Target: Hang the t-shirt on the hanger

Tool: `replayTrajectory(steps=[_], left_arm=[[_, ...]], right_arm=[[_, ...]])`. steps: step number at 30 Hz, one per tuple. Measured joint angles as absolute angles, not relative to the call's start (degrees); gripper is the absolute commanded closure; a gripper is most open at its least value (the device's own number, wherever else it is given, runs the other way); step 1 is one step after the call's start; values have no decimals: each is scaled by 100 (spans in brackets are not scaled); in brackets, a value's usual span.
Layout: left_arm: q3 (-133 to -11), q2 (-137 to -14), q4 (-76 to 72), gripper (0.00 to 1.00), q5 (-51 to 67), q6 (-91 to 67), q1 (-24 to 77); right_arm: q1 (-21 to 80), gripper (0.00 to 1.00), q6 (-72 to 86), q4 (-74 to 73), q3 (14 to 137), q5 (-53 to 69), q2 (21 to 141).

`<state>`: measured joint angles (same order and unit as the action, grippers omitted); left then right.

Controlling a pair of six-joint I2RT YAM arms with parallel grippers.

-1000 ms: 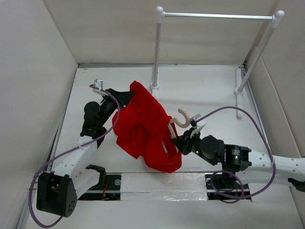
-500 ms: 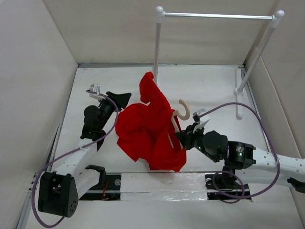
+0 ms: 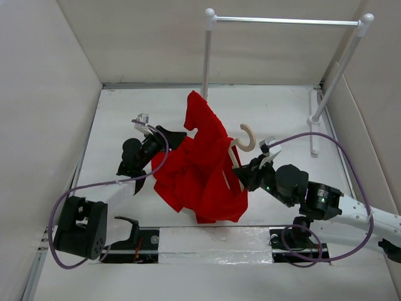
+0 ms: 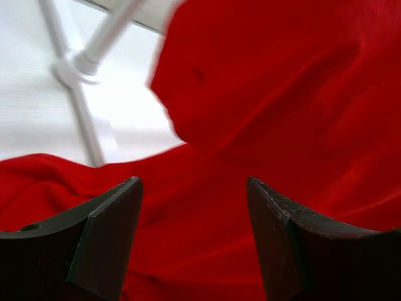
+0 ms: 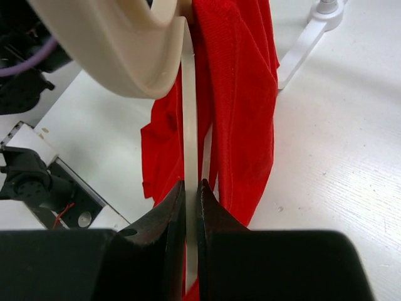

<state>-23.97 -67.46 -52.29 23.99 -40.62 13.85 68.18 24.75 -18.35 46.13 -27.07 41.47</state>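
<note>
Hanger (image 5: 113,56) pinched by right gripper (image 5: 192,188); left gripper (image 4: 193,185) gapes at t-shirt (image 4: 282,94).

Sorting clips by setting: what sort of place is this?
Probably a lab test cell: plain white walls box in a table, two robot arms work on it, and a white rack stands behind.

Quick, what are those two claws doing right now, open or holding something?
The left gripper is open, fingers apart by the t-shirt, gripping nothing.
The right gripper is closed on the hanger.
</note>
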Motion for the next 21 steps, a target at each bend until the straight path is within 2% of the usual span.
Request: replayTrajectory(steps=[7,9,15,21], left_arm=[[-2274,-7550,-6639,36,2698,-4694,1610],[-2217,-7728,-6882,39,2694,-4901,1608],[-2200,-8058,-7131,43,2515,-5172,1614],[-2224,-8009,-7185,42,2255,-5159,1614]], right_arm=[[6676,100,2440,-1772,4615,-2346,4139],[6676,100,2440,-1754,4615,-2261,4112],[6667,100,2449,-1737,4615,-2036,4038],[6635,100,2523,-1741,4611,-1929,3931]])
